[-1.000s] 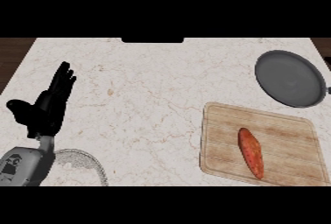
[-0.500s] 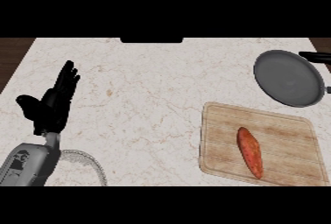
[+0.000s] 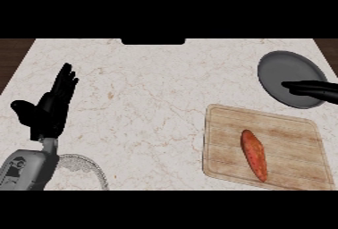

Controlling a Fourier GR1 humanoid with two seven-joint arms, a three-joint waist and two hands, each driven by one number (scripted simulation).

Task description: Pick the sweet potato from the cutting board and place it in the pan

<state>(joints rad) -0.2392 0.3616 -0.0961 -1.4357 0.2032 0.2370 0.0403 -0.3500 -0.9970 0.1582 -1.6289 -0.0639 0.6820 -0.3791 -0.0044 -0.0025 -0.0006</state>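
The right hand (image 3: 314, 89) enters from the right edge with its fingers extended and slightly apart, holding nothing, its fingertips over the near part of the dark grey round metal pan (image 3: 284, 67). The orange, spindle-shaped sweet potato (image 3: 254, 154) lies nearer the robot than that hand and somewhat to its left, resting on the pale rectangular wooden cutting board (image 3: 297, 138), left of the board's middle and apart from its edges. Its long axis runs roughly away from the robot, the far end leaning a little to the left, so it lies across the line of the hand's fingers. The right hand is judged much the nearer; the left hand (image 3: 46, 112) rests open, fingers up and straight, well apart at the left edge of the white marbled stone counter (image 3: 165, 89). The sweet potato appears smooth, tapered at both ends and thickest about the middle, reddish along one flank, with no visible contact from either hand
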